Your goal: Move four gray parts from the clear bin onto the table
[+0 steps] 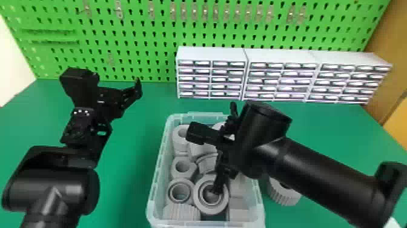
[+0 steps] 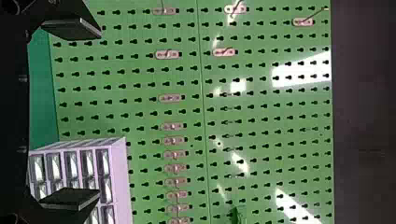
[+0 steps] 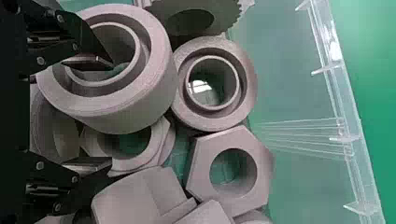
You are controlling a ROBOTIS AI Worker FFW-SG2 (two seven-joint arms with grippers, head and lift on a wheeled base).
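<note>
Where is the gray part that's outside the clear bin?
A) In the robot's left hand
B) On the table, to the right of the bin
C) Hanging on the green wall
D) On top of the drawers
B: the gray part sits on the table, right of the clear bin and partly behind the right arm.

In the head view, the right arm (image 1: 327,169) covered the far right corner of the clear bin (image 1: 160,157) and one part of the ribbed gray part (image 1: 284,197) on the counter (image 1: 133,172). The bin's near side was cut by the bottom edge, and so was the left arm (image 1: 54,182). A white thing (image 1: 392,223), at the lower right, was cut too much to be recognized. What lay inside the small drawers (image 1: 228,79) was too blurred to tell. In the right wrist view, the top edge cut the toothed gray part (image 3: 225,19).
</note>
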